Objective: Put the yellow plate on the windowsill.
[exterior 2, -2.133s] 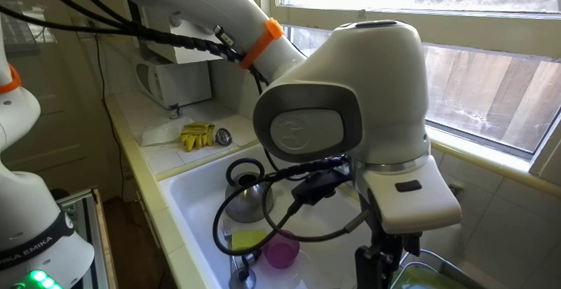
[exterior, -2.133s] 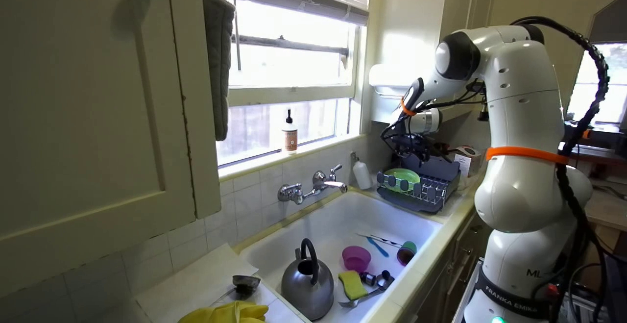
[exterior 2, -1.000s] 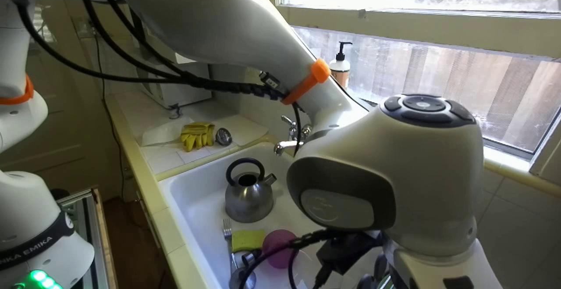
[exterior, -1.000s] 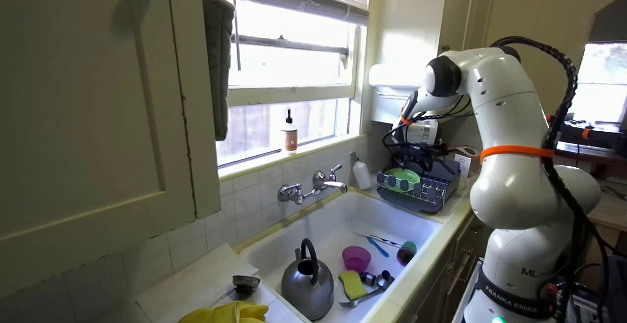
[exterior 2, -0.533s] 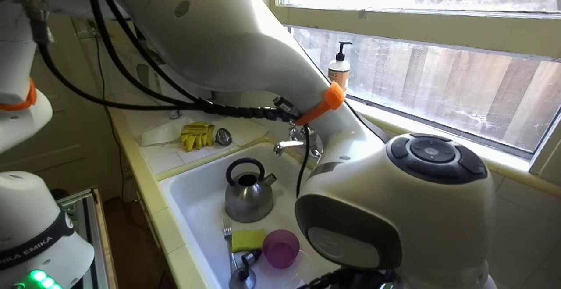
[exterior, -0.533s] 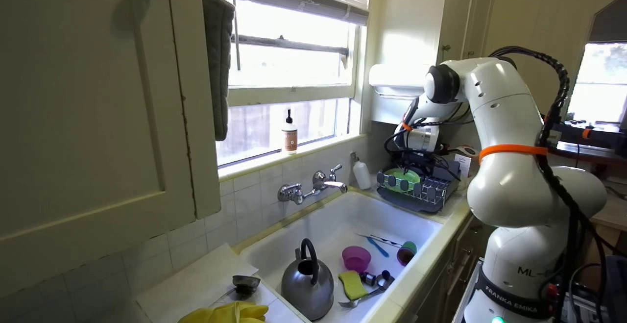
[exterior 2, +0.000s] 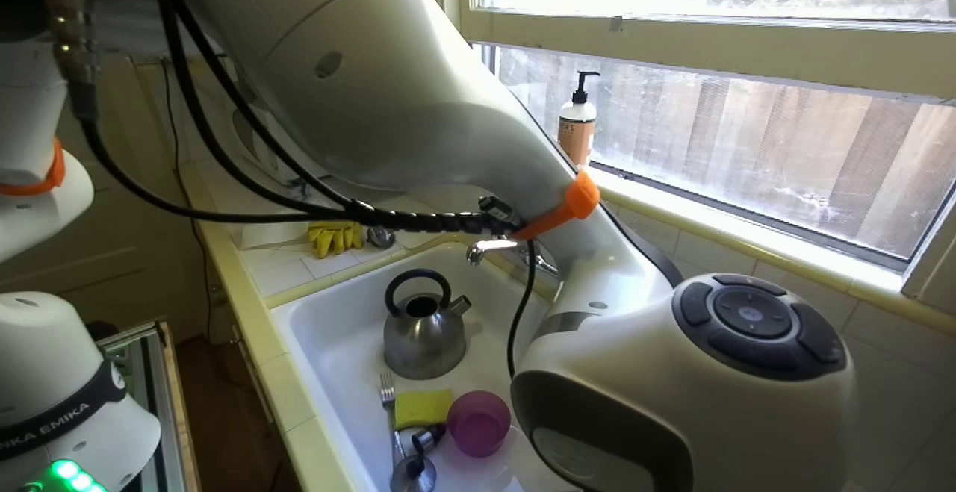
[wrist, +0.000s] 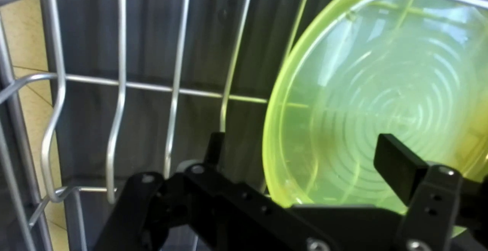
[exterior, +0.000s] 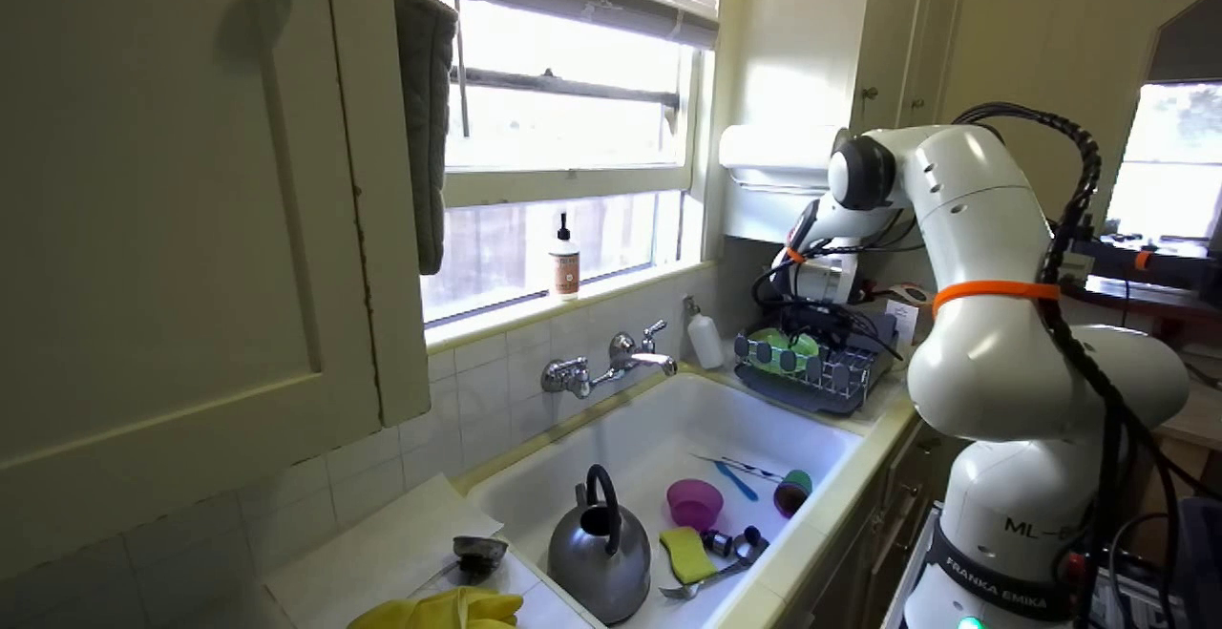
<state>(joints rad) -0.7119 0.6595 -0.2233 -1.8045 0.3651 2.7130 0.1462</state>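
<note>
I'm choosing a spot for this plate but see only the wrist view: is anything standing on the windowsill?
Observer: Yes, a pump bottle stands upright on the windowsill, as both exterior views show.
Operator: And where is the dish rack that holds the yellow-green plate?
Observer: Beside one end of the sink, as an exterior view shows.
Operator: Does the sink hold anything tall?
Observer: Yes, a metal kettle stands upright in it, in both exterior views.
</note>
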